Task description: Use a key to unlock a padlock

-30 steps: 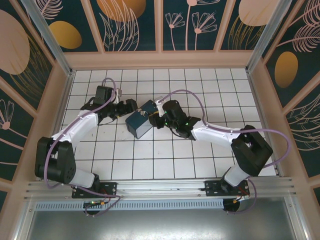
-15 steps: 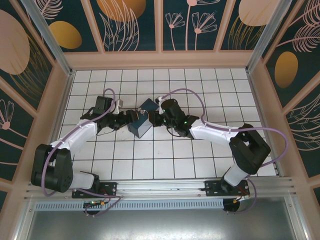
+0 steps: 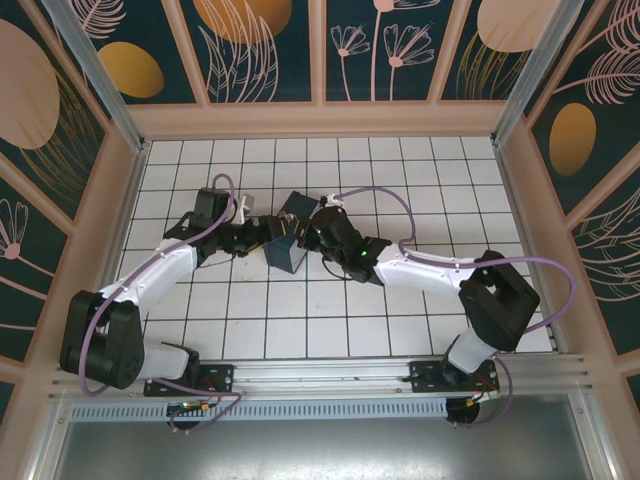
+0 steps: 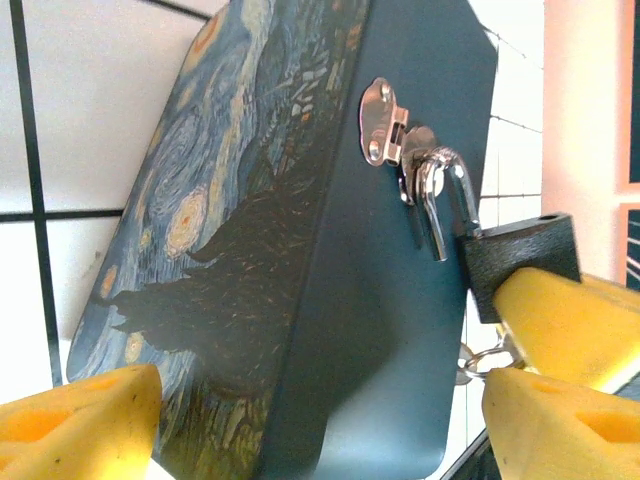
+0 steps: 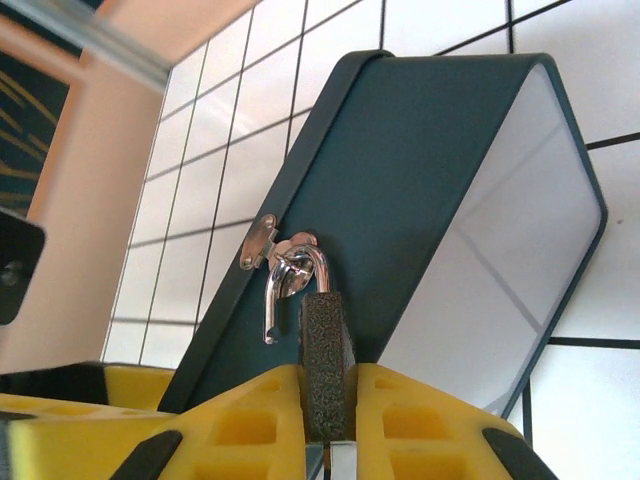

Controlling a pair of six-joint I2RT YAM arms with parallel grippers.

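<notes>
**1. Right gripper** (image 5: 325, 388): narrowed onto the padlock (image 5: 322, 340). It pinches the dark body on both flanks, probably to steady the lock for keying.

**2. Padlock:** hangs by its shackle (image 5: 293, 272) from the hasp (image 5: 258, 243), at 3 o'clock of the box in the top view. The shackle's short leg looks free of the body, but I cannot tell whether the lock is released.

**3. Small ring** (image 4: 483, 357): at 6 o'clock of the padlock. The key itself cannot be made out.

**4. Left gripper** (image 4: 320, 430): spread wide at 9 o'clock of the box. Its fingers flank the box's lower end, and no contact is evident. It is probably placed to brace the box.

**5. Box** (image 4: 300, 250): tipped up on the tiled floor (image 5: 440, 25). The lid is closed at the hasp, so any contents are hidden.
</notes>
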